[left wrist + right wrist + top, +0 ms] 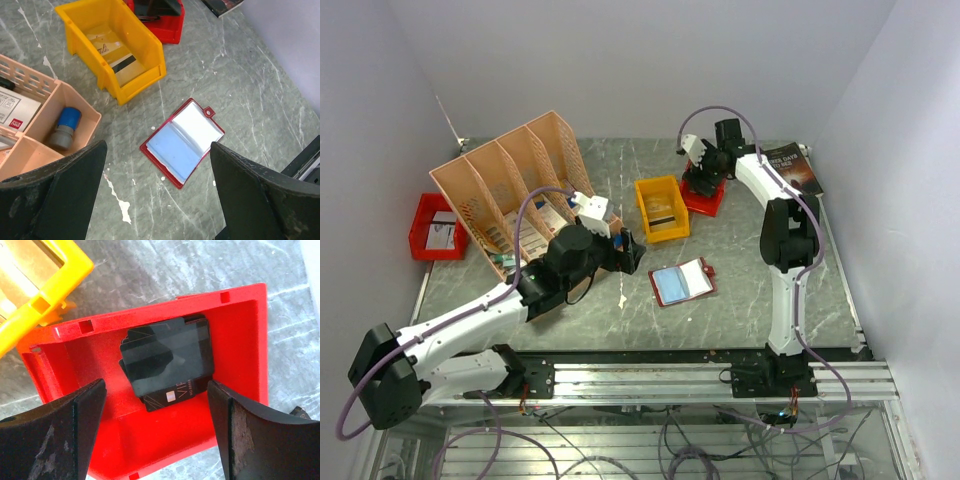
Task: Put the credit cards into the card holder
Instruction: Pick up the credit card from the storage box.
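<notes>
My right hand (159, 432), fingers apart, hangs over the dark credit cards (167, 362) stacked in the red bin (240, 340). Plan: drop straight, pinch only the top card's edge. My left hand (157, 195), also apart and empty, hovers to the left of the card holder (182, 142), which lies open on the tabletop (250, 90); I'd pin its flap.

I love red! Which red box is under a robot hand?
The back red bin beside the yellow bin, under the right gripper. The other red bin sits far left.

light: bright, even, overhead | shadows: soft, short | glare: white sheen on card holder (197, 131) pocket | blur: wrist views' bottom corners soft
</notes>
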Action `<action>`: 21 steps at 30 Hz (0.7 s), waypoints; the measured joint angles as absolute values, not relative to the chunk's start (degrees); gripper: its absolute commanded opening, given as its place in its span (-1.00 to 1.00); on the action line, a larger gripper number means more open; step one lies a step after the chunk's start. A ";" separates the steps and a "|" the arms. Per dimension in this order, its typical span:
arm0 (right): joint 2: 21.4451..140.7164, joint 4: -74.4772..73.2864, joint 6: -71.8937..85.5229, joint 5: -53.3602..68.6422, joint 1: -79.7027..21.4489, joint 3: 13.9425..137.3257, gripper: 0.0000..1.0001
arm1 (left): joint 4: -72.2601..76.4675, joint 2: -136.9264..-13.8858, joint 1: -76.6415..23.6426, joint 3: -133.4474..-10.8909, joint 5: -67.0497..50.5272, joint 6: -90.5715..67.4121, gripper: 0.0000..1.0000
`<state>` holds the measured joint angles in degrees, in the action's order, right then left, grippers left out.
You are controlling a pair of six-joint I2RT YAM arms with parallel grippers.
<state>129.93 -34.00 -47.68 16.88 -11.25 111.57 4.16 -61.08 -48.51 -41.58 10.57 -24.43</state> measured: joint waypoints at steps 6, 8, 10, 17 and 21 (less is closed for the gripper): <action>130.45 -33.95 -50.17 16.27 -11.20 111.31 0.70 | 4.14 -59.88 -48.51 -40.32 11.16 -24.51 0.91; 130.50 -33.69 -50.22 16.21 -11.22 111.31 0.71 | 4.10 -59.88 -48.51 -40.32 11.38 -24.51 0.91; 130.69 -33.32 -50.19 16.16 -11.22 111.31 0.73 | 4.08 -59.88 -48.51 -40.32 11.42 -24.49 0.91; 132.94 -31.92 -50.06 15.86 -11.22 110.80 0.76 | 4.49 -59.92 -48.51 -40.16 11.46 -24.69 0.91; 133.36 -31.29 -49.95 15.57 -11.22 109.97 0.76 | 4.75 -60.01 -48.51 -39.64 11.46 -25.02 0.91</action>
